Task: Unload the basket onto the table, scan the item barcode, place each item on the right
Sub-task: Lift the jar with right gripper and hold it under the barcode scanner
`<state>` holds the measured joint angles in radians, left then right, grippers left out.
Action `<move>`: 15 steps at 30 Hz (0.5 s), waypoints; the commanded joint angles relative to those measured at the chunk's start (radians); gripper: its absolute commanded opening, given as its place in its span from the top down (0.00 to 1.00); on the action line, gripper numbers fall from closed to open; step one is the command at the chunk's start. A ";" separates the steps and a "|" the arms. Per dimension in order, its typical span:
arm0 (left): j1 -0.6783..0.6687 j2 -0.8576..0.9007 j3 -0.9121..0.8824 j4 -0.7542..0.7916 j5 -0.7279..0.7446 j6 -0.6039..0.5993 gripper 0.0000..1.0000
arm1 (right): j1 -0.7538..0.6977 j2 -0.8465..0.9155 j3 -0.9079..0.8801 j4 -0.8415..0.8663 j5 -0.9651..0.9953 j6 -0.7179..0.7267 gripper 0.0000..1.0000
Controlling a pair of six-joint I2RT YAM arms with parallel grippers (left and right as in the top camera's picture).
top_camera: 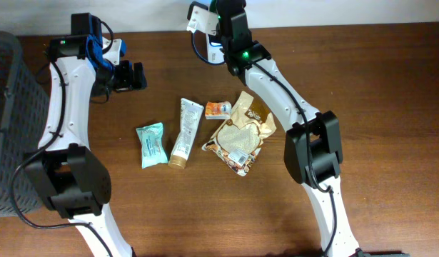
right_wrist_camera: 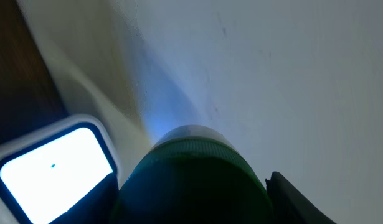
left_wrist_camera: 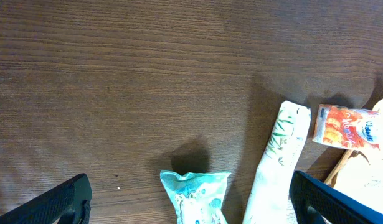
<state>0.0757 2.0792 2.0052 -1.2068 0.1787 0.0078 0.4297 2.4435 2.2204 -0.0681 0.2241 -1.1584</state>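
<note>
Wooden tabletop (top_camera: 390, 86), carrying all that follows. Grey mesh basket (top_camera: 8, 107), standing at the left edge. Left arm (top_camera: 62, 107) and right arm (top_camera: 283, 89), white with black joints, both reaching toward the far edge. Brown-and-gold pouch (top_camera: 239, 135), lying flat at the middle of the tabletop with a small white label on its near end. White tube (top_camera: 185, 132), just left of the pouch, cap end toward the near edge. Teal packet (top_camera: 150, 145), left of the tube and apart from it. Orange sachet (top_camera: 219, 109), between the tube's far end and the pouch's far corner. Barcode scanner (top_camera: 200, 18), white-bodied, at the far edge; the right wrist view shows it close up, its window lit. Right gripper (top_camera: 213, 23): clenched on a round green item. Left gripper (top_camera: 137, 75): jaws spread wide and empty, hovering over bare wood toward the far left, with the teal packet and tube just ahead in its wrist view. Progress: early by the look of it, a green item lifted and held near the scanner but none scanned. All four other items lie well apart from both sets of jaws.
</note>
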 commanded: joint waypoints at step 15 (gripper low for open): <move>0.004 -0.024 -0.008 0.001 0.000 0.016 0.01 | -0.003 0.066 0.008 -0.011 -0.020 -0.323 0.55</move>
<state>0.0757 2.0792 2.0048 -1.2072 0.1787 0.0078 0.4282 2.5206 2.2204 -0.0628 0.2199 -1.4666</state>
